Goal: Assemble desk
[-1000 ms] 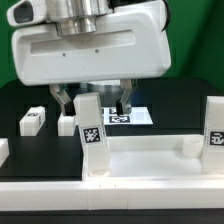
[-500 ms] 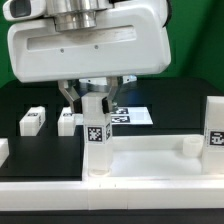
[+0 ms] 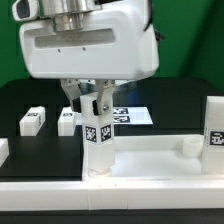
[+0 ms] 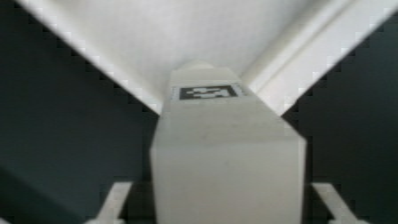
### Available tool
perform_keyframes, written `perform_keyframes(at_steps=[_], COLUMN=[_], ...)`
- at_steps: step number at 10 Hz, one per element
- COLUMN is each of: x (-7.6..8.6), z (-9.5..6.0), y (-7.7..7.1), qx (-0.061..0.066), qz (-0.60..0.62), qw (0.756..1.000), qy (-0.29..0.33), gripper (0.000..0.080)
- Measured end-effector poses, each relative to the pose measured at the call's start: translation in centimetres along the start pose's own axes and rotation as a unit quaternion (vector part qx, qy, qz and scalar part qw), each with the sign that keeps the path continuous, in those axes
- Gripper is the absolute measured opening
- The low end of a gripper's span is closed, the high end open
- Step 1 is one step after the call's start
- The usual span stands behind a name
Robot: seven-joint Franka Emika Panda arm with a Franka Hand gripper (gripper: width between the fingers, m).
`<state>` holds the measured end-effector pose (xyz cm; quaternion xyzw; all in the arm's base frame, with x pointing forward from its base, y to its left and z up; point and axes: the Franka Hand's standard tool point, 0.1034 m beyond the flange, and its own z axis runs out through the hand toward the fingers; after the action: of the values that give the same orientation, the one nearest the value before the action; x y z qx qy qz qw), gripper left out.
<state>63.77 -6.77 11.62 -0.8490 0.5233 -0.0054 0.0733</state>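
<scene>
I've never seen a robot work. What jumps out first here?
The big white robot arm fills the top of the exterior view, its gripper clamped on an upright leg standing at a corner of the desk slab. A second leg stands at that view's right edge.

A robotics lab bench — black table (image 3: 40, 150), green backdrop (image 3: 192, 40), a tag-printed marker board (image 3: 136, 116), a white robot arm (image 3: 90, 45) overhead.

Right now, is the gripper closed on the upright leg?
Yes, the gripper clamps the leg from both sides, near its top.
</scene>
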Motion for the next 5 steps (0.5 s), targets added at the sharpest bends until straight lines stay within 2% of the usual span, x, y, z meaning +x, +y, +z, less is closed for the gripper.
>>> perform_keyframes(at_steps=[2, 4, 5], x=[-0.29, -0.39, -0.41], z=[0.13, 0.18, 0.18], y=[0.07, 0.06, 0.05], qx=[0.010, 0.016, 0.016], qz=[0.192, 0.287, 0.288], qw=[0.981, 0.957, 0.957], qy=[-0.025, -0.029, -0.029], gripper=[0.0291, 0.0291, 0.0291])
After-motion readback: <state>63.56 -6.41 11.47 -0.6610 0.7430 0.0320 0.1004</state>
